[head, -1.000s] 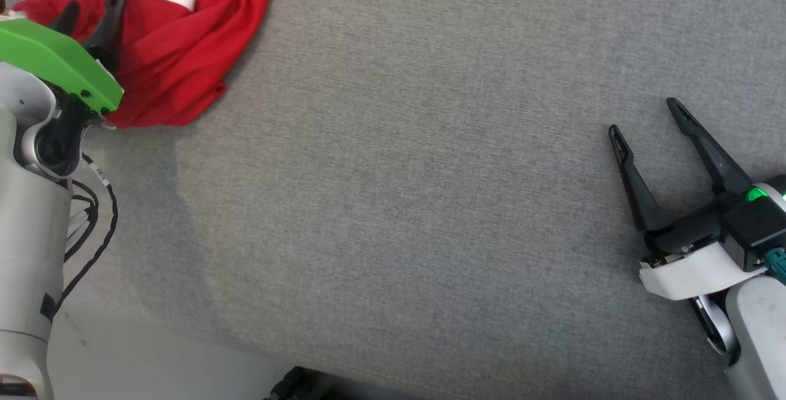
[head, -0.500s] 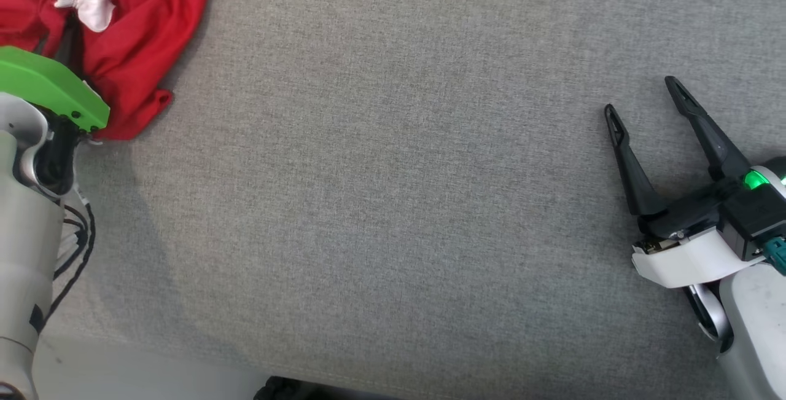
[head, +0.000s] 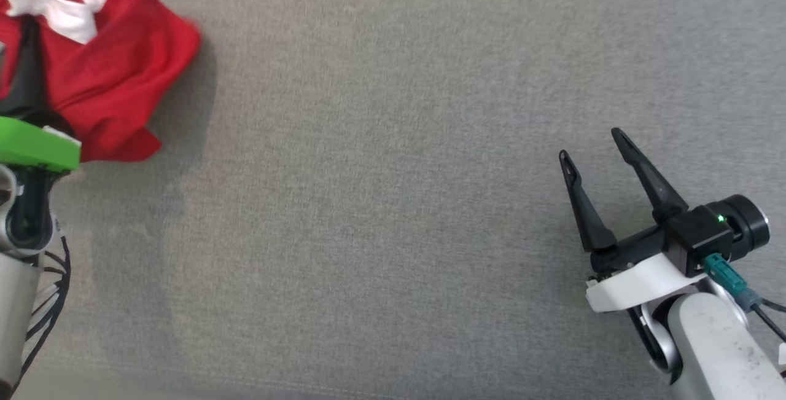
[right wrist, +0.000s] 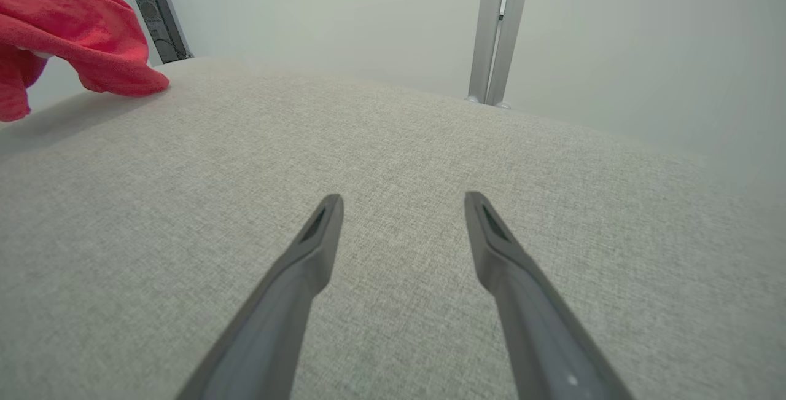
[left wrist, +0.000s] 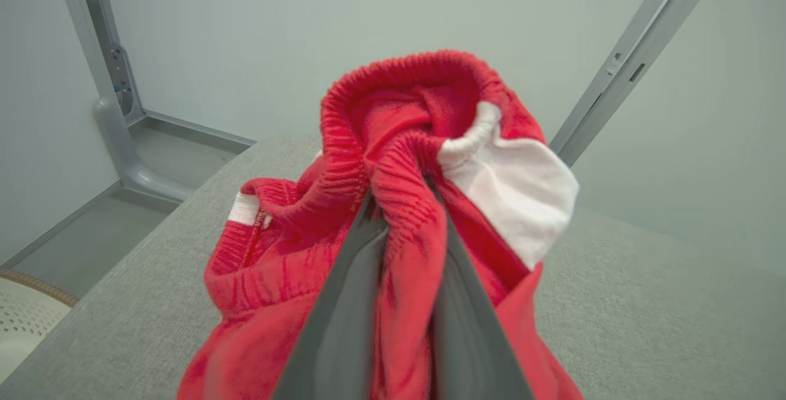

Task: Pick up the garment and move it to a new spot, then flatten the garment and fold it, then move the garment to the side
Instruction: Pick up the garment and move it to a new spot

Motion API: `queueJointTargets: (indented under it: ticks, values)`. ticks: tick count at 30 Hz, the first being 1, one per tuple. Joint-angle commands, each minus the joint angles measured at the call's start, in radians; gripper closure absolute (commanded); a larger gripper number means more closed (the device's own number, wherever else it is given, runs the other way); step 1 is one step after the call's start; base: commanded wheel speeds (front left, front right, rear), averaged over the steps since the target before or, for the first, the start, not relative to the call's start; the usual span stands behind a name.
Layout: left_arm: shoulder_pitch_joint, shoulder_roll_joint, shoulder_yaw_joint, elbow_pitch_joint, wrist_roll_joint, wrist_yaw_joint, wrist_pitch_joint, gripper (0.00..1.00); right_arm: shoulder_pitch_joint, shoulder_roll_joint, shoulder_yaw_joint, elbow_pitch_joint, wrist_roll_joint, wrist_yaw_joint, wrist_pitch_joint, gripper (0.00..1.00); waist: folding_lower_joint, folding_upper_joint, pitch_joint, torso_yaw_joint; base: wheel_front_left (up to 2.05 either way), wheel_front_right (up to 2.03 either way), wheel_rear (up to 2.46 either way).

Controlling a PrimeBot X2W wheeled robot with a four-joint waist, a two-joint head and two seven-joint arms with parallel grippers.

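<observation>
One red-and-white garment (left wrist: 344, 142), two grippers; left wrist view: left gripper (left wrist: 402, 194) nearly closed, pinching a ribbed fold, cloth bunched around its fingers; head view: right gripper (head: 592, 145) spread wide, empty, above grey table (head: 393, 203), garment well apart to its left.

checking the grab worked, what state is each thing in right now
left gripper: shut on red garment
red garment: bunched up, pinched at its elastic band
right gripper: open, empty, over the grey table
</observation>
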Motion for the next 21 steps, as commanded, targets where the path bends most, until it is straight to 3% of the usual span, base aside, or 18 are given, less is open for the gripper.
queueJointTargets:
  ticks: [1, 5, 8, 14, 21]
  values:
    - [0.050, 0.006, 0.034, -0.038, 0.019, 0.001, -0.004, 1.00, 0.024, 0.013, 0.001, 0.004, 0.005, -0.001, 0.000, 0.00, 0.0000, -0.0001, -0.138, -0.081, 0.00, 0.00, 0.00]
    - [0.178, -0.022, 0.135, -0.192, 0.061, 0.010, -0.004, 1.00, 0.051, 0.045, 0.000, 0.001, 0.007, -0.001, 0.000, 0.00, 0.0000, -0.0001, -0.218, -0.151, 0.00, 0.00, 0.00]
    - [0.258, -0.047, 0.148, -0.293, 0.082, 0.028, -0.004, 1.00, 0.072, 0.058, -0.003, -0.001, 0.007, -0.001, 0.000, 0.00, 0.0000, -0.0001, -0.259, -0.204, 0.00, 0.00, 0.00]
    - [0.341, -0.126, 0.074, -0.431, 0.103, 0.066, 0.006, 1.00, 0.114, 0.070, -0.010, 0.001, 0.008, -0.001, 0.000, 0.00, 0.0000, -0.0001, -0.308, -0.302, 0.00, 0.00, 0.00]
    - [0.293, -0.242, -0.056, -0.410, 0.157, 0.056, 0.019, 1.00, 0.127, 0.081, -0.005, -0.009, 0.013, -0.001, 0.000, 0.00, 0.0000, -0.0001, -0.287, -0.390, 0.00, 0.00, 0.00]
